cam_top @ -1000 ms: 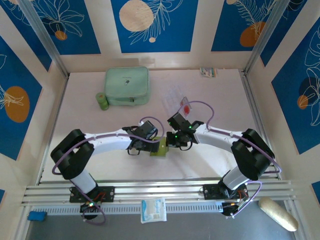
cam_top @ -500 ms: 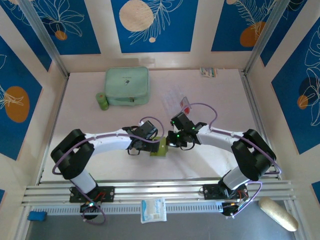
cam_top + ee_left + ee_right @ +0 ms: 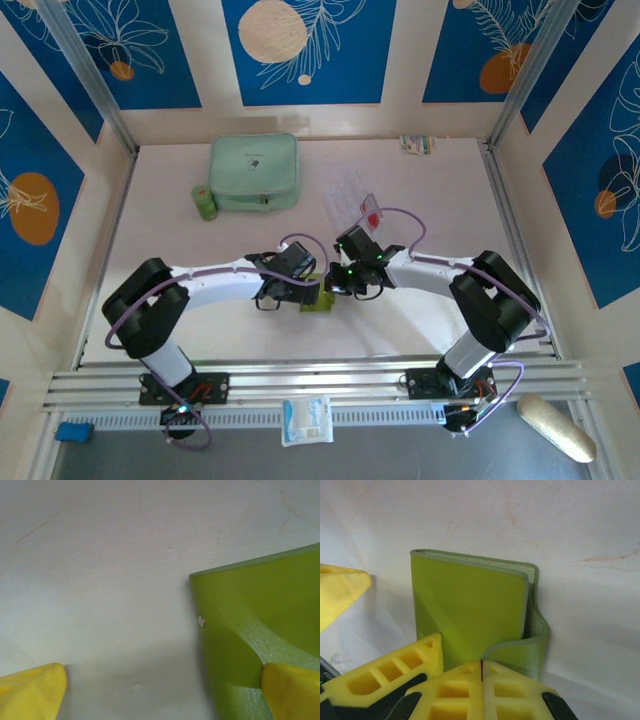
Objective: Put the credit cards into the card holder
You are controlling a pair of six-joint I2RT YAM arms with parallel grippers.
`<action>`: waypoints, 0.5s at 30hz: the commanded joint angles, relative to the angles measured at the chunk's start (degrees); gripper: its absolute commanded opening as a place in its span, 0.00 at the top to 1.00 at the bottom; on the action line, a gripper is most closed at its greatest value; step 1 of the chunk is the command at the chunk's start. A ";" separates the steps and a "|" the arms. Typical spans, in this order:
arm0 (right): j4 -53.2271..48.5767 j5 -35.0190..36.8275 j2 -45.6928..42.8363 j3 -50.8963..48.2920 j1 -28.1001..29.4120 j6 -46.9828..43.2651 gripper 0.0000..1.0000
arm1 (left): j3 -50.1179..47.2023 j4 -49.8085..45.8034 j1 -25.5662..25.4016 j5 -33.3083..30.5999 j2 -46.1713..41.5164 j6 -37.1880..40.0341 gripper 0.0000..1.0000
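Note:
The card holder [image 3: 320,298], an olive-green fold wallet, lies mid-table between both grippers. My left gripper [image 3: 302,290] is open and straddles the holder's left edge [image 3: 250,605]. One yellow finger [image 3: 292,690] rests on the holder near the pale snap [image 3: 201,622], and the other finger [image 3: 30,692] is on the bare table. My right gripper [image 3: 481,666] is shut, its tips at the curled flap [image 3: 532,645] of the card holder [image 3: 470,600]. I cannot tell whether the flap is pinched. A clear plastic case with a red mark lies behind the right gripper [image 3: 340,284].
A large mint-green zip case [image 3: 254,172] and a small green roll [image 3: 205,202] sit at the back left. A small packet [image 3: 416,144] lies by the back wall. The aluminium rail [image 3: 320,385] runs along the near edge.
My right arm has shifted slightly left, bringing its shut gripper closer against the card holder. The left arm and the holder have stayed put.

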 commanded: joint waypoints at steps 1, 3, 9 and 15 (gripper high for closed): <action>0.59 -1.09 1.23 1.53 0.58 0.46 1.00 | -1.24 -1.55 -0.12 -1.63 2.77 0.23 0.00; 0.62 -1.14 1.72 1.73 0.56 0.46 1.00 | -1.34 -1.44 -0.21 -1.63 2.85 0.23 0.00; 0.95 -1.20 3.20 1.92 0.89 0.41 1.00 | -1.20 -1.42 -0.21 -1.47 2.99 0.23 0.00; 1.35 -0.81 4.23 1.01 1.24 0.83 1.00 | -1.45 -1.41 -0.21 -1.49 3.04 0.14 0.00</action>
